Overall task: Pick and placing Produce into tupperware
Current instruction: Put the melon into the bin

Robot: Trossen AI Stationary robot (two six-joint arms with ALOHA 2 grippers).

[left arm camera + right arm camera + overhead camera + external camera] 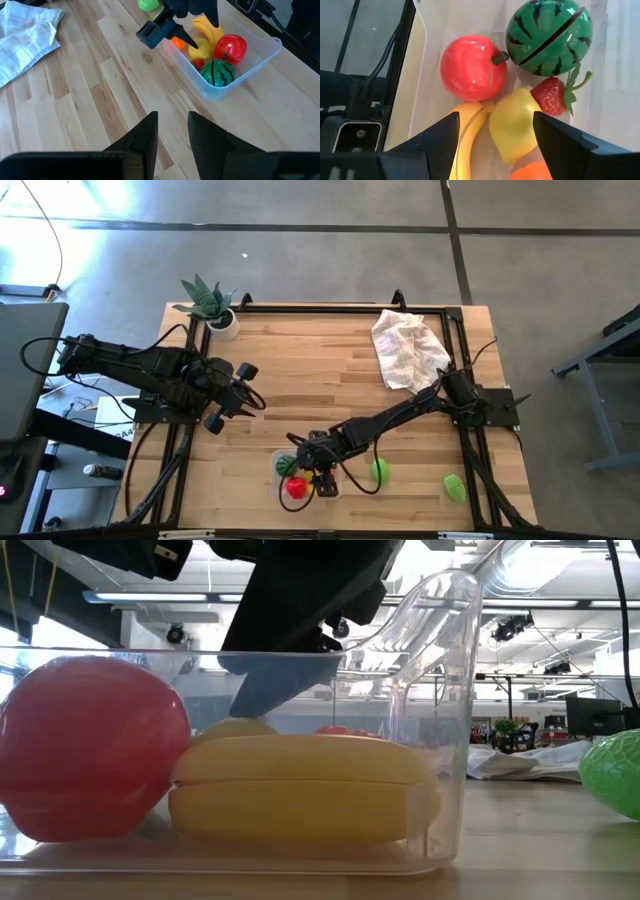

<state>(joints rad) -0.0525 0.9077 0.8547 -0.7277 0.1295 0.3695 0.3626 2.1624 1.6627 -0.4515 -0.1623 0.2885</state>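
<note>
Step in hand: I judge I am at the drop-off; my right pincer (318, 477) hangs over the clear tub (260, 57) with its fingers (436, 137) apart and nothing between them, the lemon (512, 125) lying loose right under them.
Tub: it sits by the bench's (300, 370) near edge, left of the middle, a little in from the lip.
Inside the tub: red apple (472, 67), striped watermelon (549, 35), strawberry (552, 97), banana (467, 135), the lemon, and something orange (535, 172) at the rim of my view that I cannot name.
Left to fetch: a round green fruit (380, 471) just beside the tub on its right, and a second green piece (455, 486) farther right, close to the near right corner.
Next move calls for: lifting straight up until my fingers clear the tub's walls, then swinging right to the nearer green fruit with the fingers kept apart.
Edges: the tub's walls stand close on both sides of my fingers, so any sideways drift while low could shove the tub toward the near edge.
Open room: bare wood across the middle of the bench; the crumpled cloth (408, 348) lies toward the far right corner, the potted plant (212, 304) at the far left corner, both well apart from my path.
Other arm: my left pincer (243, 388) waits partly open over the left side, clear of the tub.
</note>
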